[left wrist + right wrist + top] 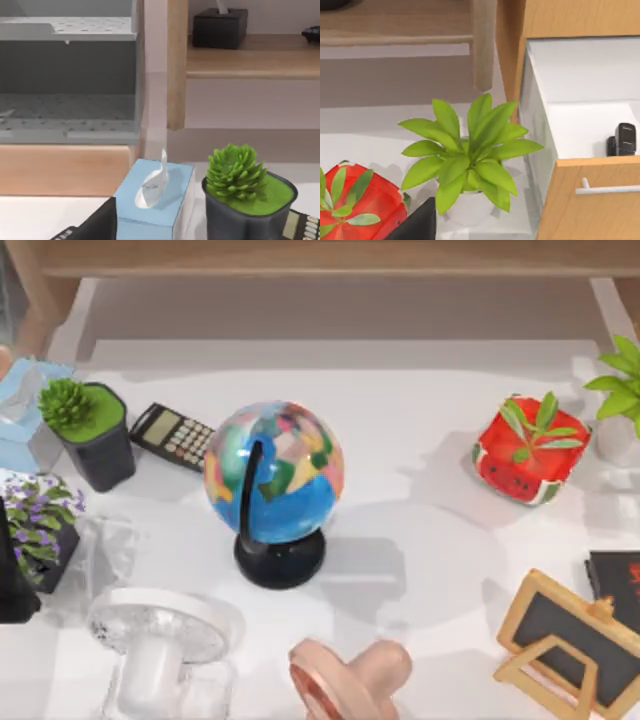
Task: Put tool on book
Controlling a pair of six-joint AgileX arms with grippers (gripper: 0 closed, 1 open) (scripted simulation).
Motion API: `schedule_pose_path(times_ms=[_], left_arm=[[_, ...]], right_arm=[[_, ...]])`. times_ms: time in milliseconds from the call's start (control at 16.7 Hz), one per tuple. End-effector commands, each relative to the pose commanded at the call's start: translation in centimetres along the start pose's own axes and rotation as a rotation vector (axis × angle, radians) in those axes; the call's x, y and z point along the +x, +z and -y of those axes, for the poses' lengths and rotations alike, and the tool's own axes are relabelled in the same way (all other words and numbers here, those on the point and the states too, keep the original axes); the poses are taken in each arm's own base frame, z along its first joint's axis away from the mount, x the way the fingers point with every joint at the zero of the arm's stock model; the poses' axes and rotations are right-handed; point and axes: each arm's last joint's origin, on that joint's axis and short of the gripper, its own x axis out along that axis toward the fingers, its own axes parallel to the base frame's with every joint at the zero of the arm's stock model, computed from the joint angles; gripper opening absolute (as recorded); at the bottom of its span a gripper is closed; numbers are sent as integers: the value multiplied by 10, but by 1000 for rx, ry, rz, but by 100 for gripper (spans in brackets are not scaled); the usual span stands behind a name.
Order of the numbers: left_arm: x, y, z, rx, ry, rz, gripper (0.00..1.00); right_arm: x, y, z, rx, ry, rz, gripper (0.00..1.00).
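Here the book (617, 585) lies flat at the right edge of the counter (420, 440), just behind the chalkboard easel (570, 640). The tool is perhaps the calculator (172, 436), far left beside the globe (275, 472). Whether either hand is clenched cannot be told. A good pickup approaches the calculator from above. The red print on the cover is unreadable.

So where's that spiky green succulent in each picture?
Top view: succulent in its dark pot at the far left, between the tissue box and the calculator.
Left wrist view: close up, right beside the tissue box.
Right wrist view: faces the leafy plant and red pot instead.
Shared landmark: the blue tissue box.
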Motion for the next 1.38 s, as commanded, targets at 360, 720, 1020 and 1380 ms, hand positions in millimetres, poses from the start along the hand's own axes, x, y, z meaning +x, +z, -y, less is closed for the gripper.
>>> schedule_pose_path(times_ms=[360, 720, 1020, 1380], left_arm=[[0, 0, 0, 0, 0, 0, 100], [0, 0, 0, 0, 0, 0, 100], [0, 0, 0, 0, 0, 0, 100], [0, 0, 0, 0, 0, 0, 100]], right_arm=[[100, 103, 28, 41, -77, -388, 100], [234, 107, 81, 118, -130, -772, 100], [313, 62, 125, 185, -149, -1006, 100], [351, 32, 131, 198, -129, -1088, 100]])
